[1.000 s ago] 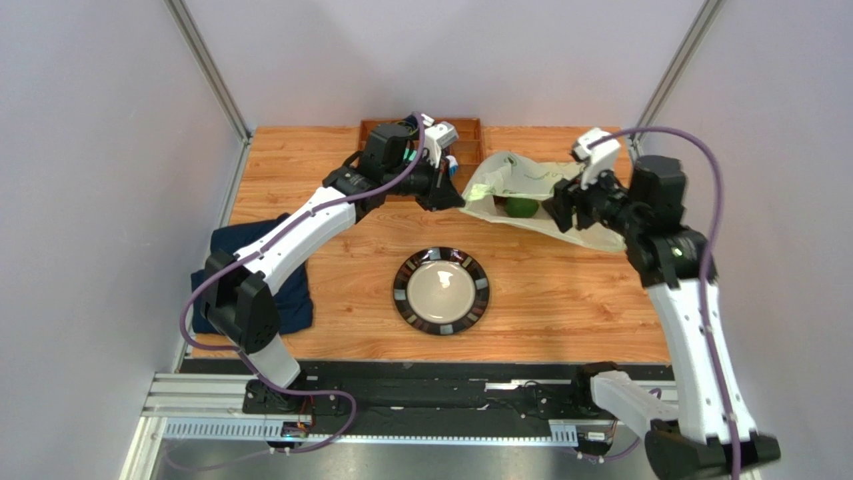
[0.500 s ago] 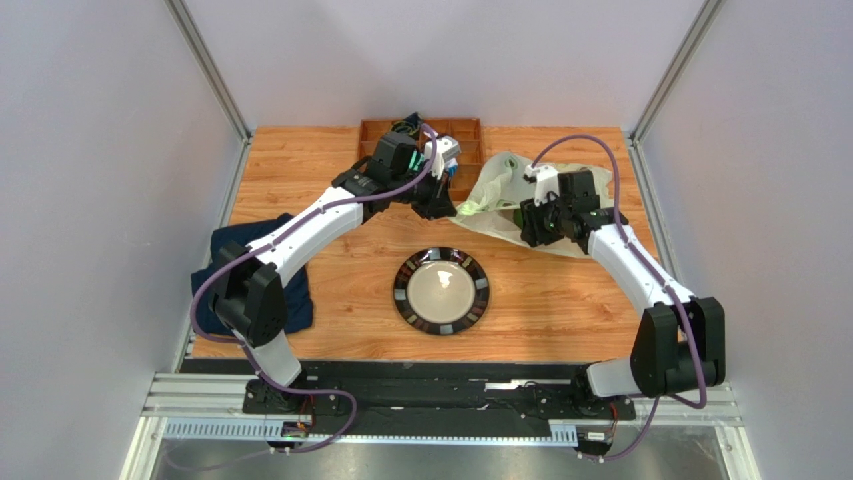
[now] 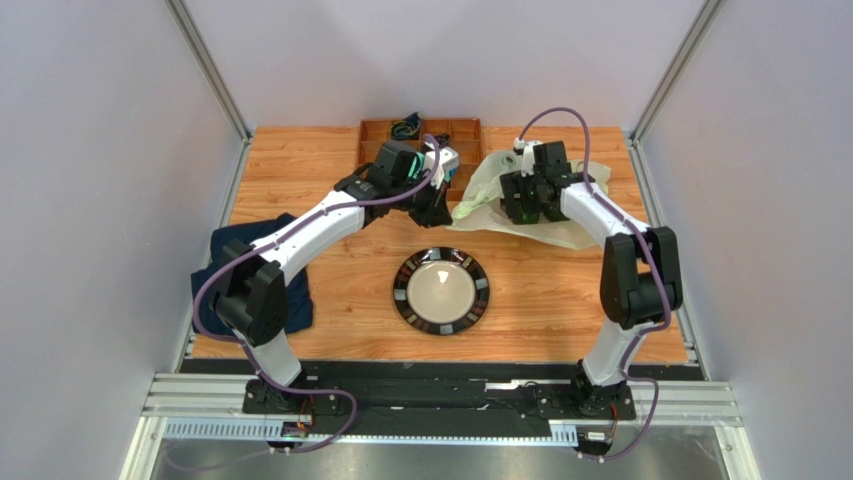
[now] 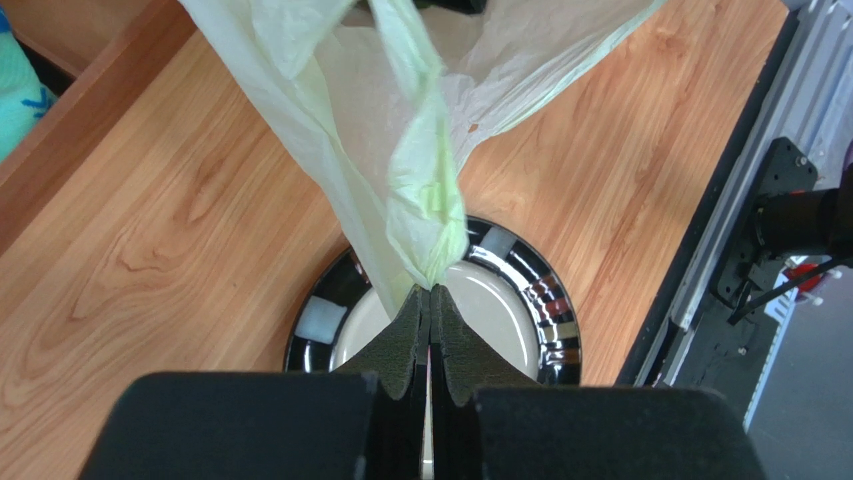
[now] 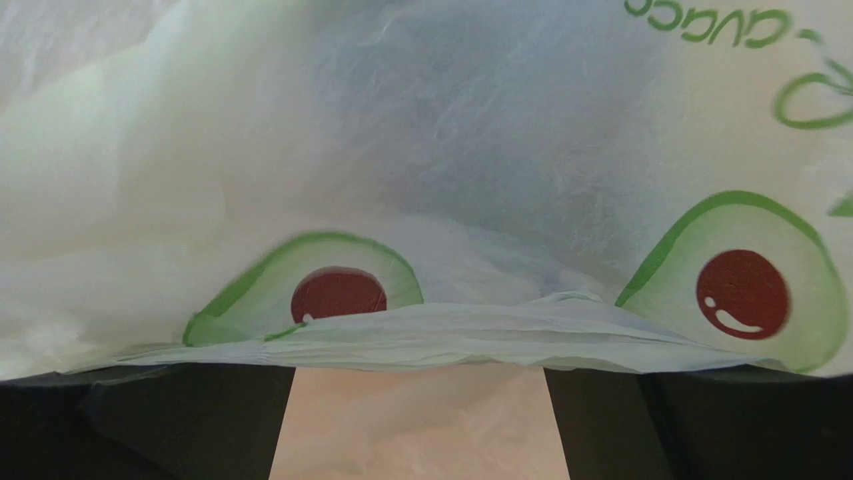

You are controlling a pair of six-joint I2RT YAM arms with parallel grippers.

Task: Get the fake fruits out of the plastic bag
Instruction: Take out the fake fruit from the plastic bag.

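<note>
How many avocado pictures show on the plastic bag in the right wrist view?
2. One avocado picture is left of centre, the other at the right, both above a fold of the plastic bag. More may be hidden.

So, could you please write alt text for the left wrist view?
The left gripper is shut on a twisted part of the plastic bag, which stretches toward the top of the picture. Below it lies a black-rimmed plate on the wooden table.

clearly a robotics lab test cell, plain grey panel walls [image 3: 90,200], aluminium corner posts [image 3: 205,65], wood-top bench [image 3: 300,160]; metal mounting rail [image 3: 200,405]
</note>
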